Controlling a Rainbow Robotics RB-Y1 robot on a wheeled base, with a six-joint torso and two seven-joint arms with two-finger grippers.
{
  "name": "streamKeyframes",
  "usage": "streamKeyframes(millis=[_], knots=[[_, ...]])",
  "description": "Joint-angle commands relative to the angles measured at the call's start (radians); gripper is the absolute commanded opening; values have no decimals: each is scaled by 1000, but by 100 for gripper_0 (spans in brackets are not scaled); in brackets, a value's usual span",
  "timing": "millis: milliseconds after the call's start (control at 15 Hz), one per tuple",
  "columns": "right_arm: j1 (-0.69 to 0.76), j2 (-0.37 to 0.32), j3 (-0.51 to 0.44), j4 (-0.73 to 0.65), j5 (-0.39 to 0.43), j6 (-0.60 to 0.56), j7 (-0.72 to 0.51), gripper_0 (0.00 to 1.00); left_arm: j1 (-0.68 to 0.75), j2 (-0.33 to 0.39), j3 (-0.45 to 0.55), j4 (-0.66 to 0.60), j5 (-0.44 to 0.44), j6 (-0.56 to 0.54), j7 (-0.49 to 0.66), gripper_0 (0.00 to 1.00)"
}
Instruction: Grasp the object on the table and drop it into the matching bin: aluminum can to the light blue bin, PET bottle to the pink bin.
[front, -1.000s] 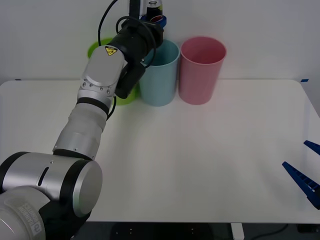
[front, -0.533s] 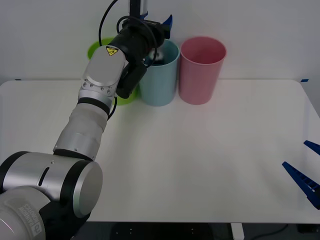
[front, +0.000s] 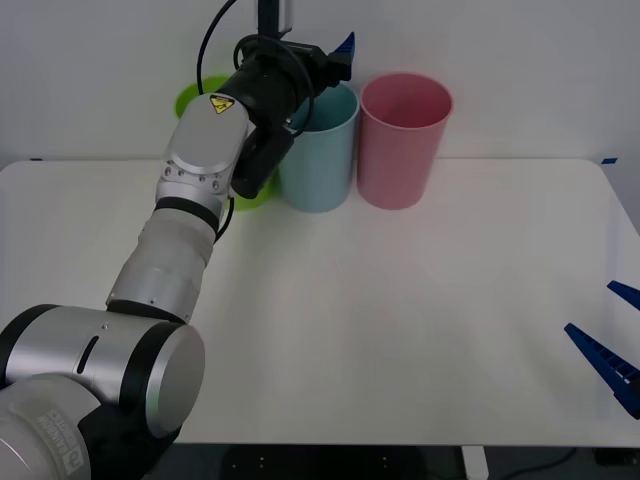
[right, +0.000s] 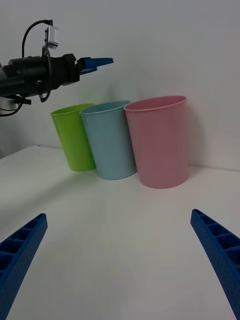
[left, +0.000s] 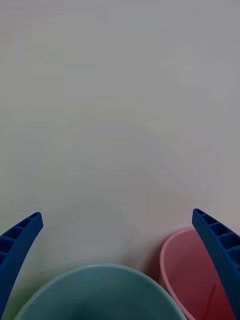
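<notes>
Light blue bin (front: 320, 150) stands upper centre of the front frame, on the far part of the white surface (front: 400, 320), touching or nearly touching the pink bin (front: 402, 140) on its right side in frame. A lime green bin (front: 200, 100) sits to its left, mostly hidden behind the left arm. Can: cannot tell where it is; it lies nowhere on the bare surface, and the blue bin's inside cannot be seen down to the bottom.

Left end effector (front: 335, 50) held above the rim of the blue bin at the top of the front frame, fingers spread wide and holding nothing (the left wrist view has a blue ribbed finger at each lower corner, with the blue bin's mouth (left: 100, 295) between them and the pink rim (left: 182, 270) toward lower right).

Right end effector (front: 612, 350) parked low at the right edge of the front frame, above the near right part of the surface, well apart from the bins. Its fingers (right: 22, 250) are wide apart and empty; right wrist view faces the three bins in a row.
</notes>
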Motion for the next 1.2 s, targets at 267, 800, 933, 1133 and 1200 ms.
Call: streamKeyframes(millis=[267,800,933,1133,1200], knots=[[0,0,0,0,0,0,0,100,8,8,-13,-1,134,-94,-15,100],[0,0,0,0,0,0,0,100,183,174,-194,-167,477,-114,-45,100],[0,0,0,0,0,0,0,100,249,226,-218,-234,539,-117,-45,100],[0,0,0,0,0,0,0,100,372,301,-240,-363,628,-131,-49,100],[0,0,0,0,0,0,0,100,404,314,-240,-395,645,-135,-54,100]])
